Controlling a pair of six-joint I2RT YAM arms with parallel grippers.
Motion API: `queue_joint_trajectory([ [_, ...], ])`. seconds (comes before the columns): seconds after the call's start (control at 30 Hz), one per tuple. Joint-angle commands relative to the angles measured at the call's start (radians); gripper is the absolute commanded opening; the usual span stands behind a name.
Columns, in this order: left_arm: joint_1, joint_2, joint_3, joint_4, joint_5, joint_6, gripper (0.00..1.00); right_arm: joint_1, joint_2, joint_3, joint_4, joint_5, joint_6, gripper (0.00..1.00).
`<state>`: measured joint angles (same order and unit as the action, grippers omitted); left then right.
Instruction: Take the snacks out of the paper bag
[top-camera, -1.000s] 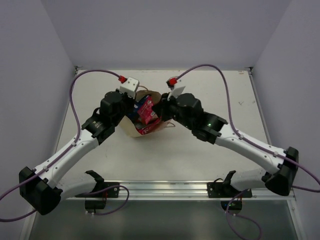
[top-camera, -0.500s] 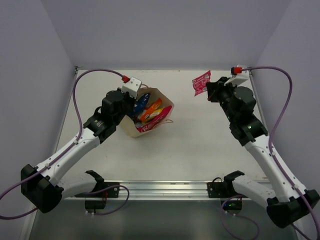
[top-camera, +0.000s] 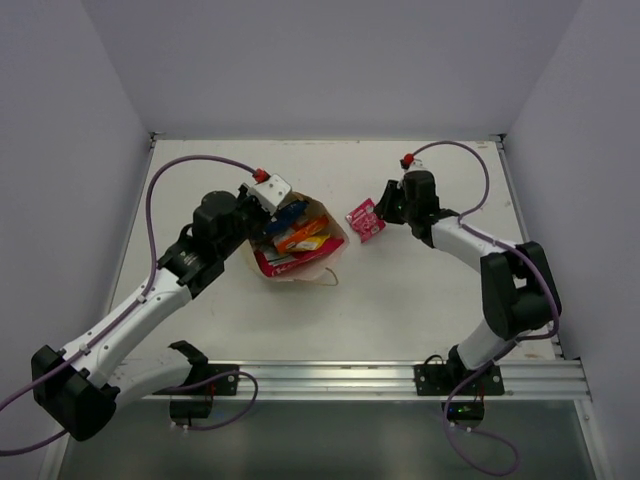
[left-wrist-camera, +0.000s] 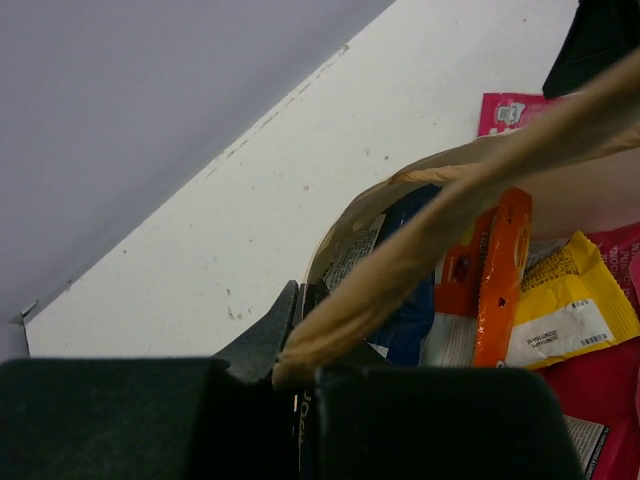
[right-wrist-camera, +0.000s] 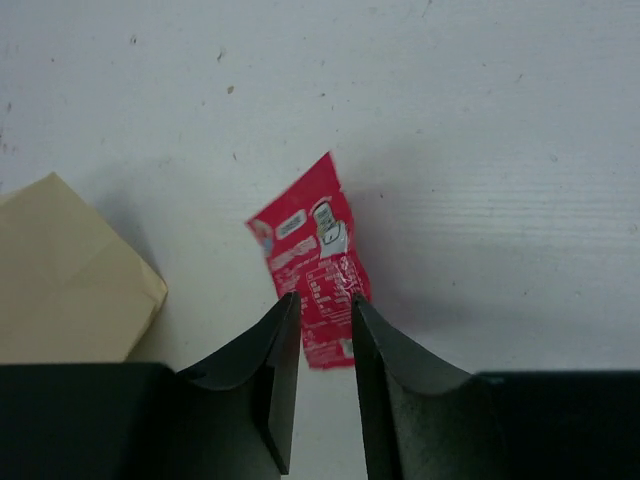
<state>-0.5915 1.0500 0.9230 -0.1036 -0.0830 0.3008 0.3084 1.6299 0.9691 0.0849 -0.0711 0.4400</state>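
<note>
The paper bag (top-camera: 322, 212) lies tipped on the table with its mouth facing up and to the right. My left gripper (top-camera: 270, 200) is shut on its rim (left-wrist-camera: 450, 200). Inside show the orange packet (left-wrist-camera: 495, 280), the yellow bar wrapper (left-wrist-camera: 565, 310), the blue-and-white bag (left-wrist-camera: 405, 310) and the red-pink-and-white bag (left-wrist-camera: 600, 400). The small magenta packet (top-camera: 365, 220) is dropping to the table just right of the bag. My right gripper (right-wrist-camera: 326, 300) hovers over its near end, jaws a little apart, not clamping it (right-wrist-camera: 315, 260).
The bag's tan corner (right-wrist-camera: 70, 270) sits close to the left of my right fingers. The bag's thin handle loop (top-camera: 335, 275) trails on the table in front of it. Walls enclose the table on three sides.
My right gripper pulled the magenta packet out of the bag, swung it far right, then came back and let it go beside the bag. The left gripper kept its hold on the rim.
</note>
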Motion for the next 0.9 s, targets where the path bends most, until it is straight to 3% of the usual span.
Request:
queue_joint_trajectory([
  [0.0, -0.004, -0.062, -0.013, 0.154, 0.078, 0.075, 0.00, -0.002, -0.038, 0.011, 0.000, 0.025, 0.063, 0.32],
  [0.03, -0.004, -0.062, -0.016, 0.153, 0.078, 0.074, 0.00, -0.002, -0.050, 0.000, -0.020, 0.037, 0.063, 0.50],
  [0.13, -0.004, -0.064, -0.035, 0.136, 0.098, 0.060, 0.00, 0.000, -0.146, -0.053, -0.077, 0.051, 0.025, 0.61],
  [0.23, -0.004, -0.070, -0.059, 0.131, 0.097, 0.031, 0.00, 0.055, -0.309, -0.084, -0.140, 0.036, -0.058, 0.65],
  [0.4, -0.005, -0.071, -0.056, 0.108, 0.088, -0.032, 0.00, 0.268, -0.508, -0.029, -0.263, 0.047, -0.170, 0.66],
  [0.53, -0.004, -0.090, -0.065, 0.107, 0.092, -0.055, 0.00, 0.449, -0.620, -0.006, -0.243, 0.030, -0.214, 0.63],
  [0.87, -0.004, -0.142, -0.107, 0.073, 0.173, -0.029, 0.00, 0.705, -0.424, 0.160, -0.263, 0.004, -0.351, 0.55],
])
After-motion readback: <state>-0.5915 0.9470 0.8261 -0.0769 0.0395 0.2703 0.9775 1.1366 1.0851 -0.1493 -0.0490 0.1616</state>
